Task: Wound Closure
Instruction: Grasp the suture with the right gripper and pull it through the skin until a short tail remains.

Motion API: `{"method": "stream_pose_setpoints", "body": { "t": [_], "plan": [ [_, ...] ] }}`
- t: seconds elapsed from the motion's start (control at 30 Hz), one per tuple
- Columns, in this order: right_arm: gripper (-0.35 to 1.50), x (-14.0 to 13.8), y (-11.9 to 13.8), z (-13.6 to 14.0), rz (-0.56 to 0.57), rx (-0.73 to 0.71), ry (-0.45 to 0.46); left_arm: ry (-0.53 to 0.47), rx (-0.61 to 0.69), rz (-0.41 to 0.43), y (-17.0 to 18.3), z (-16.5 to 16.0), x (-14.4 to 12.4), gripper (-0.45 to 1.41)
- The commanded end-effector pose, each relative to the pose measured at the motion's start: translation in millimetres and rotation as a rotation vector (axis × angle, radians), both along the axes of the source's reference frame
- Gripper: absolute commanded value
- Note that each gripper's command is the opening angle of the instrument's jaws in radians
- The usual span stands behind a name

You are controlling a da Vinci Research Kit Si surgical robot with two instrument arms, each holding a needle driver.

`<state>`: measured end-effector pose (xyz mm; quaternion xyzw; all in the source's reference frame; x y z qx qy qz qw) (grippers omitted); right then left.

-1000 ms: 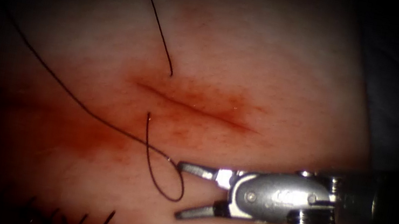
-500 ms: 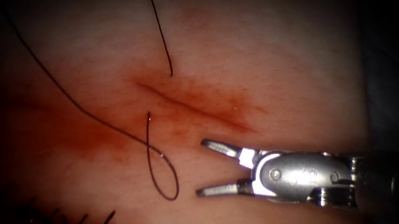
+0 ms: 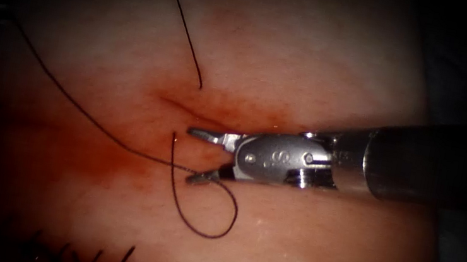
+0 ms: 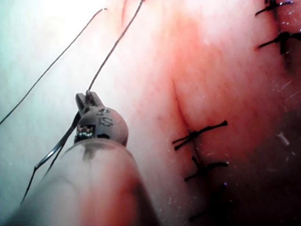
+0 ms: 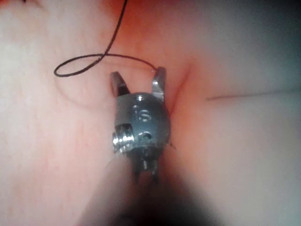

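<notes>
Tissue (image 3: 335, 65) is carrying the cut (image 3: 186, 107), and just below that cut the right tool (image 3: 198, 155) is hovering with its 2 jaws spread apart, gripping nothing. One jaw tip is lying near the cut's lower edge; the other is touching or just above the thread (image 3: 201, 224) where the strand crosses itself and curls into a loop. From the right wrist view the same tool (image 5: 138, 80) is showing both jaws parted, with the thread's loop (image 5: 80, 63) lying just beyond them.

Against 1 second ago, this tool has travelled up and to the endoscope view's left, from beside the loop's right edge to the crossing point near the cut, jaws parted throughout. By my judgement that is putting it within reach of the thread, though nothing is grasped yet.

Further out, 1 strand is running off to the left across the red fluid (image 3: 94, 158), and another is rising from above the cut. I cannot pick out a needle.

Finished stitches (image 4: 200, 134) are showing in the left wrist view. No containers are present.
</notes>
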<state>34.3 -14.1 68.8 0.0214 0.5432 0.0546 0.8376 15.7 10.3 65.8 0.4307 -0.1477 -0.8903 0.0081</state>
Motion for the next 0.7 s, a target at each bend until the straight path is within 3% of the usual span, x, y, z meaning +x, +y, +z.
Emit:
{"method": "stream_pose_setpoints", "body": {
  "t": [0.03,0.2,0.33,0.37,0.4,0.43,0.47,0.7],
  "plan": [
    [1.36,1.2,-0.4,1.5,-0.009,-0.011,-0.005,-0.003,-0.001,0.001,0.1,0.4,-0.4,-0.45],
    [1.36,2.1,-0.7,2.9,-0.020,-0.018,-0.015,-0.001,0.000,0.018,-0.6,0.0,-0.5,-0.45],
    [1.21,2.6,-0.8,2.7,-0.023,-0.015,-0.010,0.001,0.005,0.045,-1.2,0.1,-1.1,-0.45],
    [1.09,2.6,-0.7,2.6,-0.024,-0.015,-0.009,0.004,0.007,0.052,-1.4,0.1,-1.3,-0.45],
    [0.83,2.5,-0.7,2.6,-0.027,-0.013,-0.010,0.004,0.008,0.060,-1.6,0.1,-1.4,-0.45],
    [0.17,2.3,-0.8,2.5,-0.037,-0.011,-0.013,0.003,0.009,0.066,-1.8,0.1,-1.5,-0.45],
    [-0.33,2.2,-0.8,2.5,-0.044,-0.008,-0.018,0.003,0.012,0.075,-1.9,0.1,-1.6,-0.45],
    [-0.35,1.2,-1.8,1.5,-0.073,-0.008,-0.037,-0.022,0.036,0.156,-3.0,-0.1,-2.5,-0.45]
  ]
}}
